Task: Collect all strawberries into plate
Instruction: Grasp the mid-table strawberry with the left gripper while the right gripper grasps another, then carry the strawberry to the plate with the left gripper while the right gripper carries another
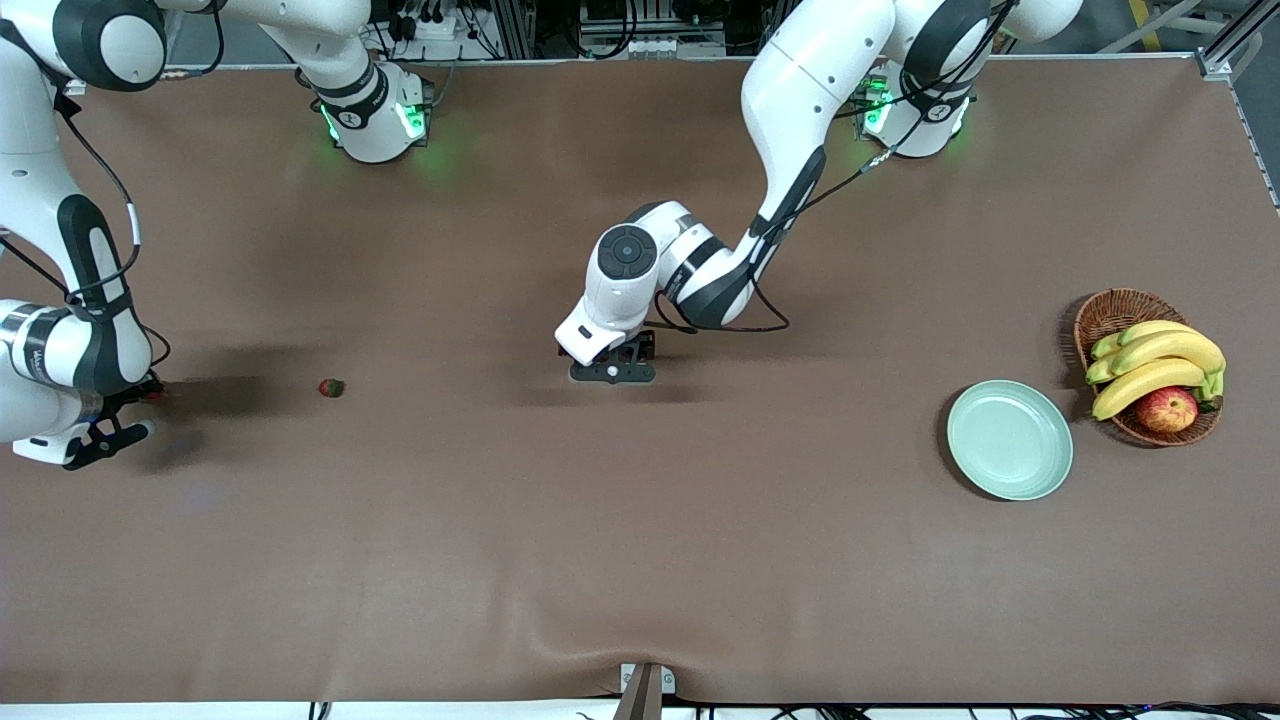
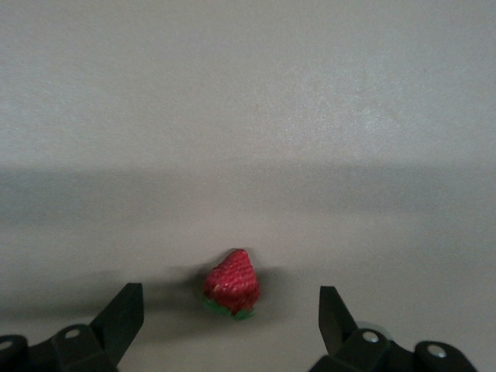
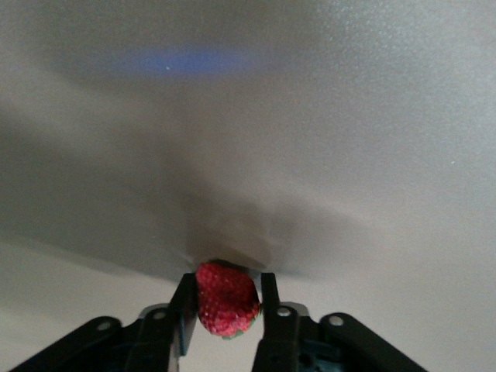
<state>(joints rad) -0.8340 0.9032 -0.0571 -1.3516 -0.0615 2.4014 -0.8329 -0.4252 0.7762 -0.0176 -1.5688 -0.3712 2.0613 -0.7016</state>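
Observation:
My left gripper (image 1: 612, 368) is low over the middle of the table, open, with its fingers (image 2: 124, 314) wide on either side of a small red strawberry (image 2: 232, 284) lying on the cloth; they do not touch it. In the front view this berry is hidden under the hand. My right gripper (image 3: 226, 298) is shut on a second strawberry (image 3: 225, 301), low over the right arm's end of the table (image 1: 152, 393). A third strawberry (image 1: 331, 387) lies on the cloth between the two grippers. The pale mint-green plate (image 1: 1010, 440) is empty, toward the left arm's end.
A brown wicker basket (image 1: 1128, 308) stands beside the plate at the left arm's end, holding bananas (image 1: 1160, 358) and a red-yellow apple (image 1: 1167, 408). The brown cloth (image 1: 640, 560) has a raised fold at the table edge nearest the front camera.

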